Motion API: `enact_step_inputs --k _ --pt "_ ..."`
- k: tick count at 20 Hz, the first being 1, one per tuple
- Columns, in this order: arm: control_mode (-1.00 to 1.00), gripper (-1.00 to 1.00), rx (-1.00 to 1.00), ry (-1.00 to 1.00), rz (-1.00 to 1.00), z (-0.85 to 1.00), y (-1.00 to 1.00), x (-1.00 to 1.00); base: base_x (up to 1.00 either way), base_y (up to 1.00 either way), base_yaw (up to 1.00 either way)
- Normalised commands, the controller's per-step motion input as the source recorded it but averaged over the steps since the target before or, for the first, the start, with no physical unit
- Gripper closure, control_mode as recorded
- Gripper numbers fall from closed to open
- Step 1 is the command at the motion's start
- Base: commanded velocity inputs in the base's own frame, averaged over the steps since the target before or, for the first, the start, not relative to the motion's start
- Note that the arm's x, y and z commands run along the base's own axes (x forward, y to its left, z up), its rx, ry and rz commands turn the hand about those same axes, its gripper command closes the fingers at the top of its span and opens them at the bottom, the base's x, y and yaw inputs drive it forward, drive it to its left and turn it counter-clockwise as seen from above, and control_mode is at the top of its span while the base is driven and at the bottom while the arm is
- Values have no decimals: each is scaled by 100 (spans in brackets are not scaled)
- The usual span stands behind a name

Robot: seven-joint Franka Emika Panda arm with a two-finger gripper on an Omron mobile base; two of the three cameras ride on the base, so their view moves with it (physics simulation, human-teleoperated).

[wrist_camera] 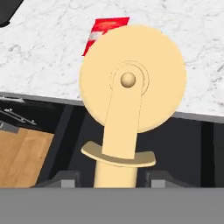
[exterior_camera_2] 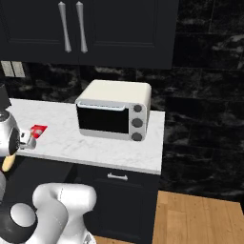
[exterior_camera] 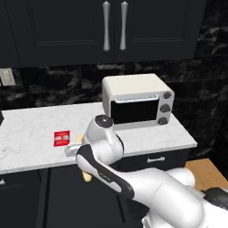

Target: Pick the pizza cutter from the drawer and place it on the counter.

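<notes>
Worktop [wrist_camera: 43, 52] edge ahead of you: tool [wrist_camera: 114, 179] clenched on pizza cutter [wrist_camera: 131, 87] handle, disc pointing away toward the red packet [wrist_camera: 103, 33].

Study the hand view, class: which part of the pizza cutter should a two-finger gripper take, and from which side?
Take the pizza cutter by its slim handle, below the curved guard, coming from above, square to the disc's flat face. The disc is too broad and flat for narrow jaws, while the handle fits between them. The gripper is shut on it there, with the disc over the counter edge.
</notes>
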Motion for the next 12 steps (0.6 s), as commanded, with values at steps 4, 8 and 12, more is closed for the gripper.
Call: enact_step_inputs --k 4,8,12 --pt "-100 100 2 -2 0 20 -58 100 0 0 0" --pt "-100 100 -2 0 -1 0 -18 96 0 0 0" --pt "-100 100 -5 0 -1 -2 0 82 0 0 0"
